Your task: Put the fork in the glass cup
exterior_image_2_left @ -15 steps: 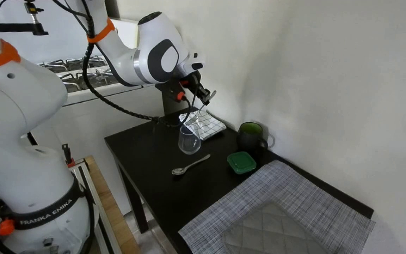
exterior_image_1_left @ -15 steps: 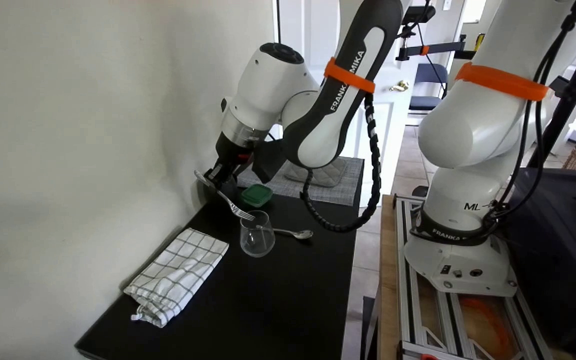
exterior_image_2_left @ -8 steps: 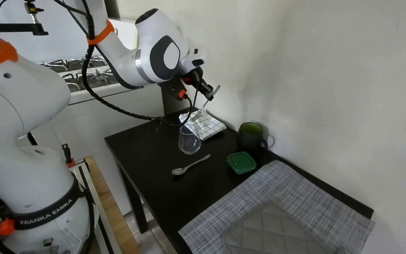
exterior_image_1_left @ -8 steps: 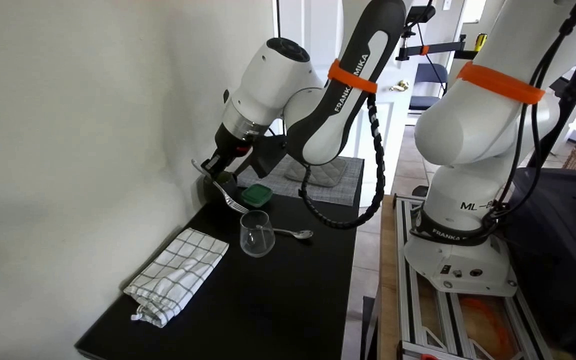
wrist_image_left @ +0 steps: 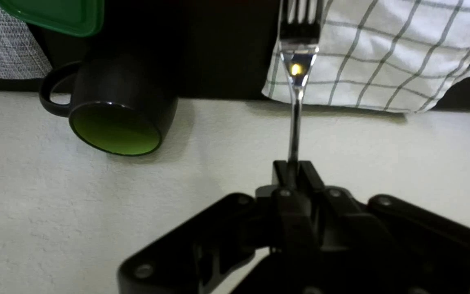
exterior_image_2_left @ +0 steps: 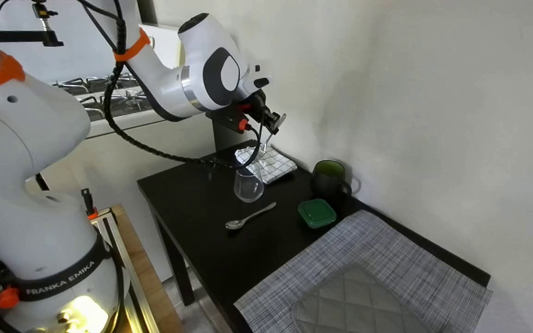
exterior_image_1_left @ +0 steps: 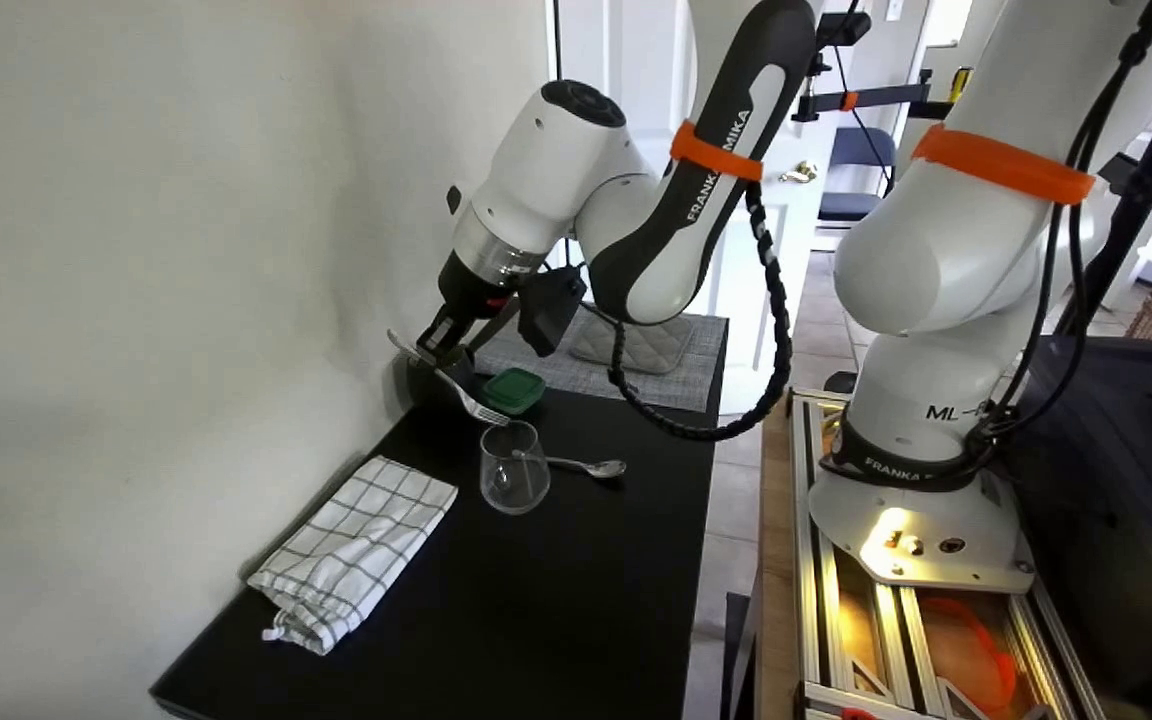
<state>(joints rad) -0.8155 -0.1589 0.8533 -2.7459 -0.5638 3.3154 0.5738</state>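
Note the fork [wrist_image_left: 298, 77] clamped by its handle between the jaws of the gripper [wrist_image_left: 293, 171] — tines downward toward the glass cup [exterior_image_1_left: 514, 482], tilted rather than upright, clear of the table [exterior_image_1_left: 546, 590]. Locate the glass cup upright, inboard of the wall-side edge and near the checked cloth [exterior_image_1_left: 361, 550]. Judge the tines near the rim but not yet inside; treat exact height as impossible to tell.

Guard against a strike of the tines on the rim, caused by lowering at this slant; expect a pushed or tipped glass cup. Allow for pivoting of the slim handle in the jaws after any such contact. Avoid a scrape of the handle end, projecting toward the wall-side edge, along the wall [exterior_image_2_left: 410, 115]. Do not release early, at risk of a drop onto the table. After release, allow for toppling under a leaning metal load.

Read the fork as polished metal, narrow at the neck; the glass cup as clear, smooth, stemless and round-bellied — likely hard to gauge against the black table. Distinguish the shiny spoon [exterior_image_2_left: 251, 216], bowl toward the robot-side edge. Keep clear of the dark, rounded mug [exterior_image_2_left: 326, 182] at the wall-side edge, and of the squarish green container [exterior_image_2_left: 317, 213] just inboard.
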